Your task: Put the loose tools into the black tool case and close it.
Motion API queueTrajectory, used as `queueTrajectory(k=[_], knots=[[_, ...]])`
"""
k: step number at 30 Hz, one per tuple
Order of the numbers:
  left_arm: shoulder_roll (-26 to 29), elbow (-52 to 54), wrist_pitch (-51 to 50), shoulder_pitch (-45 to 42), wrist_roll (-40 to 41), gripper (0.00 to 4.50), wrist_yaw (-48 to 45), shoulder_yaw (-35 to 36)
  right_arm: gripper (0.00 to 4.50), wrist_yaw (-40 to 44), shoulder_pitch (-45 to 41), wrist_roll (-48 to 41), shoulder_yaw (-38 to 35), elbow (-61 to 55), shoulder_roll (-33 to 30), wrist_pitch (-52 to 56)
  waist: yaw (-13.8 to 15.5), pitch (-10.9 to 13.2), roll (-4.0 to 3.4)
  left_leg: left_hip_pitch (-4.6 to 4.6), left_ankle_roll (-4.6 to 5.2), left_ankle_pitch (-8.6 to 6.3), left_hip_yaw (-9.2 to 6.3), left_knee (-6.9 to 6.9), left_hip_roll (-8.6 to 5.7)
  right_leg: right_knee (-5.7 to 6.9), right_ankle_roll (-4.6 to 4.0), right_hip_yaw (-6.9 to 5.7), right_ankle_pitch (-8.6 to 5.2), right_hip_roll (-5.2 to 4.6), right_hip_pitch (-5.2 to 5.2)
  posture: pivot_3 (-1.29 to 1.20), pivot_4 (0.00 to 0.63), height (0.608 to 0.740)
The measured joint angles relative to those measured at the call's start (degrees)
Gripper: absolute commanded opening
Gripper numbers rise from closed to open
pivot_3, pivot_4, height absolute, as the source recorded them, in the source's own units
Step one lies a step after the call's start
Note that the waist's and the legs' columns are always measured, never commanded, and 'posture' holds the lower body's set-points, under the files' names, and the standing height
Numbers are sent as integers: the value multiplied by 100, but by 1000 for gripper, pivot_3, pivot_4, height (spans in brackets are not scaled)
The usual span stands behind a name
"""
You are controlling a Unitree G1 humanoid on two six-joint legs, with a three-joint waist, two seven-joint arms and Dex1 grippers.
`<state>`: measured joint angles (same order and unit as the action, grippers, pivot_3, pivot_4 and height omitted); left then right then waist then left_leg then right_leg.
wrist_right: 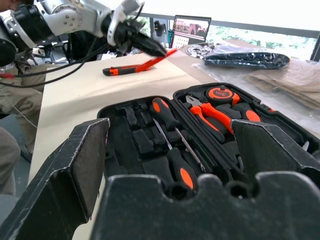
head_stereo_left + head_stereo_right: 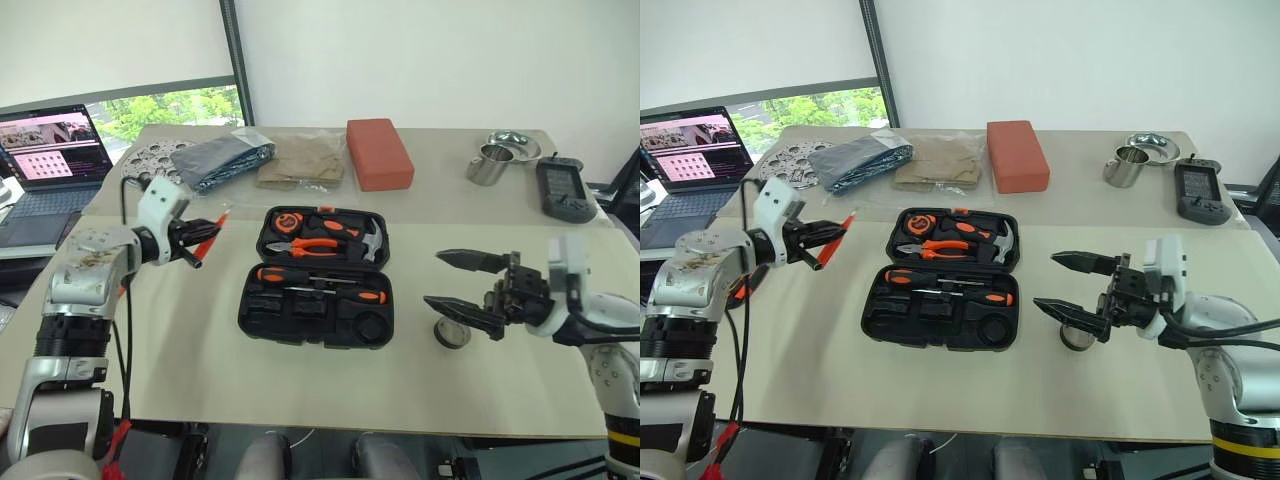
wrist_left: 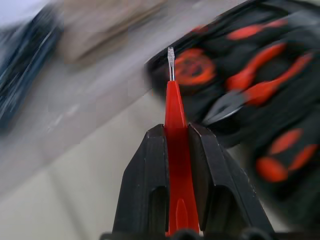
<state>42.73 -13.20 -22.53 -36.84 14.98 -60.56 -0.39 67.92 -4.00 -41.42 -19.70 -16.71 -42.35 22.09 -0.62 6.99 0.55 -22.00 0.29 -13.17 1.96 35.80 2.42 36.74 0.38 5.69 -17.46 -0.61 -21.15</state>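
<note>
The black tool case (image 2: 262,312) lies open in the middle of the table. Two orange-and-black screwdrivers (image 2: 300,275) (image 1: 180,170) rest in its near half. Pliers, a hammer and a round tape measure sit in the far half. Left of the case, my left gripper (image 2: 200,235) is held above the table, shut on a small all-orange screwdriver (image 3: 172,100) that points toward the case. An orange-and-black utility knife (image 1: 122,70) lies on the table to the left of that gripper. Right of the case, my right gripper (image 2: 434,280) stands wide open and holds nothing. A small grey tape roll (image 2: 451,334) sits on the table just below it.
At the back of the table are a red-orange block (image 2: 378,152), a tan bag (image 2: 300,162), a folded blue-grey cloth (image 2: 220,160) and a perforated metal plate (image 2: 150,160). A metal cup (image 2: 488,165), a bowl (image 2: 513,147) and a dark device (image 2: 563,188) stand at back right. A laptop (image 2: 50,150) is at far left.
</note>
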Motion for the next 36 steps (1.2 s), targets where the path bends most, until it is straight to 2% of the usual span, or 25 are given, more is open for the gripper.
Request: queueTrajectory(k=[1,5,12,19,36], knots=[[9,132,228,-81,40,182,-510,-249,4500,52,170,-6,-136,-5,-63,-31,5,0,0,-3,0,0,9,1,-4,-2,0,-1,0,2,0,0,150,740],[58,251,569,-502,-91,182,-1546,-965,4500,144,689,-17,-475,-76,-124,-121,-12,0,1,-5,2,1,7,3,-17,-2,3,3,-2,12,3,0,150,740],[-188,282,996,-718,-318,182,-2527,-1745,4500,194,1217,-38,-845,-217,-24,-440,-111,2,-4,-3,4,2,0,12,-23,4,26,22,-15,20,13,0,150,740],[-259,-148,1298,-852,-934,182,-2563,-2100,4500,31,1223,-46,-840,-499,31,-512,-126,2,-3,-5,9,4,-15,12,-33,4,30,24,-17,19,13,0,150,740],[-756,-1001,1643,-1096,-1890,182,-2164,-2349,4500,-67,1249,-161,-828,-575,35,-521,-40,2,-3,-7,11,5,-24,13,-40,5,27,28,-16,18,15,0,150,740]])
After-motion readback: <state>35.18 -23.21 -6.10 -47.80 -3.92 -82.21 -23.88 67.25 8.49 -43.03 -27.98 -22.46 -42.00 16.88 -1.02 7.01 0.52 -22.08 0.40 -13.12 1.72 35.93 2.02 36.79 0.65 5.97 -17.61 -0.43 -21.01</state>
